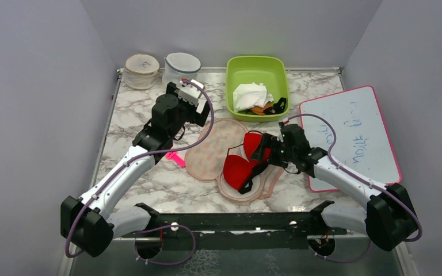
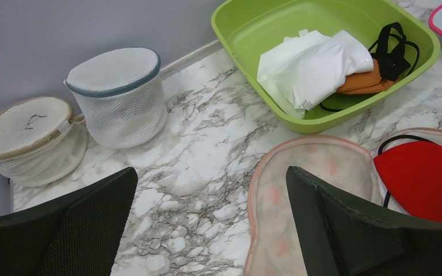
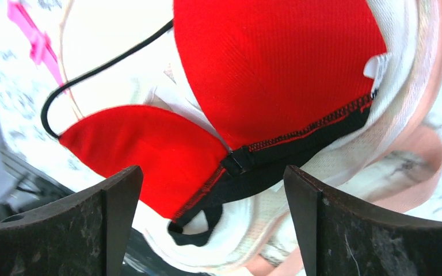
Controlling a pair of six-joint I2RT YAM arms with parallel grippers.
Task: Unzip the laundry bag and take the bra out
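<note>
One laundry bag (image 1: 210, 154), laid open: bra (image 3: 276, 69) inside, directly under right gripper (image 3: 213, 190), jaws apart; left gripper (image 2: 212, 190), jaws apart, above bag's far-left edge.

Left claw (image 2: 210, 172): ahead and to its left, a mesh tub (image 2: 118, 95) by the back wall, with a second tub (image 2: 29, 138) just left of it. Ahead and to its right, the basin (image 2: 322, 123), which holds a cloth (image 2: 311, 66) with a small garment (image 2: 368, 83) touching the cloth's right side. Under its right finger, one lobe of the laundry bag (image 2: 305, 172), spread flat on the table (image 1: 149, 184).

Right claw (image 3: 212, 169): directly over the bra (image 3: 276, 69), with the join of the two cups between its fingers. The bra lies on the bag. A clip (image 1: 176, 158) lies on the table left of the bag. The writing board (image 1: 351, 135) lies to this claw's right.
</note>
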